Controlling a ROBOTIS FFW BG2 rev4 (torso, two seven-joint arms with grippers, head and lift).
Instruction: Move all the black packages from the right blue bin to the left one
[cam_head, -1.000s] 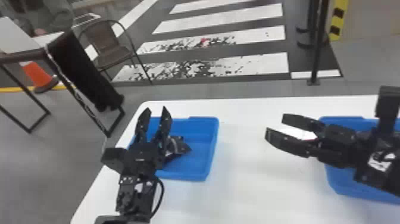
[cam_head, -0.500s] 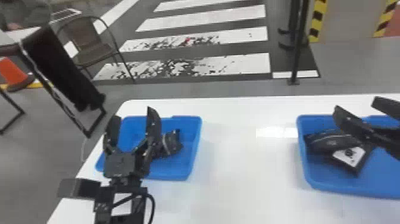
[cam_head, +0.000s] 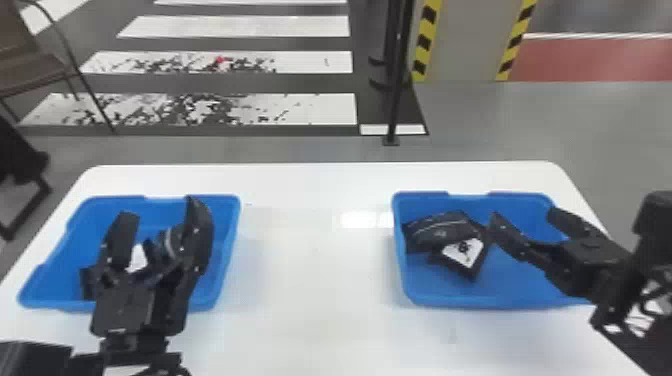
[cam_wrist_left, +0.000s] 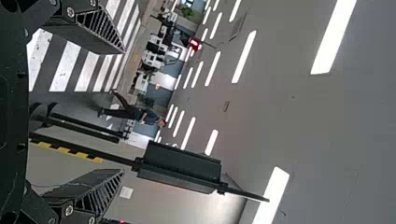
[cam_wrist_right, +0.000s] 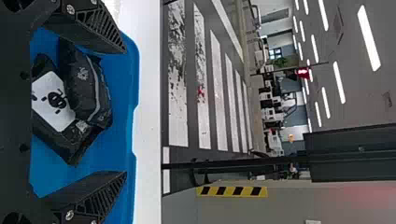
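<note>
Over the left blue bin (cam_head: 227, 250) my left gripper (cam_head: 156, 220) stands open; behind and between its fingers, black packages (cam_head: 170, 242) lie in that bin. The left wrist view shows the same gripper (cam_wrist_left: 123, 112) with nothing between its fingertips. My right gripper (cam_head: 522, 217) is open over the right blue bin (cam_head: 410, 295), to the right of two black packages. One package (cam_head: 435, 227) leans on the other, which has a white label (cam_head: 464, 251). In the right wrist view, the packages (cam_wrist_right: 86, 84) lie beyond the open right gripper (cam_wrist_right: 125, 112).
Both bins stand on a white table (cam_head: 310, 280), with a wide stretch of tabletop between them. Behind the table's far edge stands a black pole (cam_head: 397, 90) on the floor. A chair (cam_head: 30, 65) is at the far left.
The head view has shifted toward the right. My right gripper first reached left over the bin's near side, then moved back right, uncovering the packages. The left gripper remains over its bin.
</note>
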